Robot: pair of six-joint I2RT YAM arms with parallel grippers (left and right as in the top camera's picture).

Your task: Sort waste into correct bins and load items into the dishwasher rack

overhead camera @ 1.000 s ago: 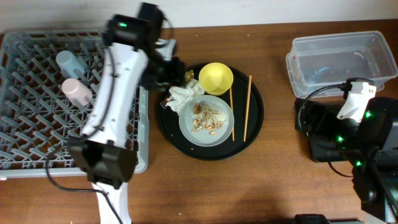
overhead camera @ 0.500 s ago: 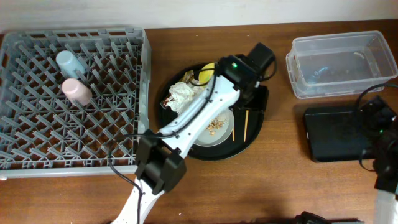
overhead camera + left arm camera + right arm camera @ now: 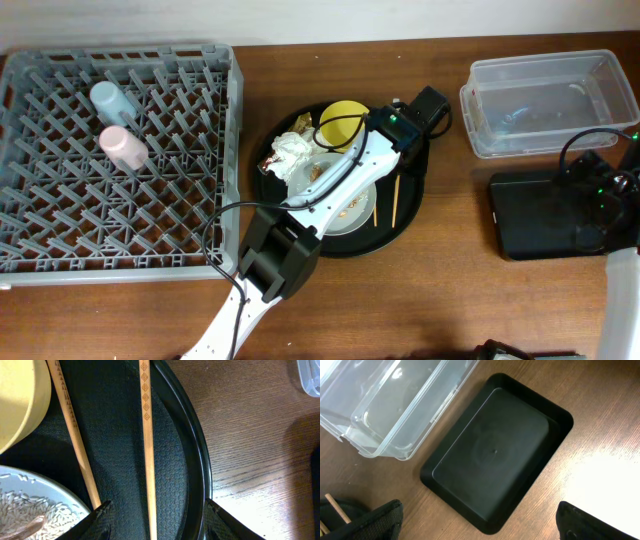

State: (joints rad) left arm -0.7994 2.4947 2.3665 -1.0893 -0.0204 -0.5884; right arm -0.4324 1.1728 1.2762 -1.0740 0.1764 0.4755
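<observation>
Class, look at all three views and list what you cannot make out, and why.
Overhead: much of the plate and the chopsticks' upper ends, under the left arm.
Left wrist: the chopsticks' ends, cut off top and bottom; most of the bowl, cut off left.
Right wrist: part of the tub, cut off top and left; its contents unclear.

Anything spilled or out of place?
Nothing spilled: scraps sit on the plate, chopsticks and napkin lie inside the round tray. Only oddity: the pink cup and light-blue cup seem to lie on their sides in the rack.
</observation>
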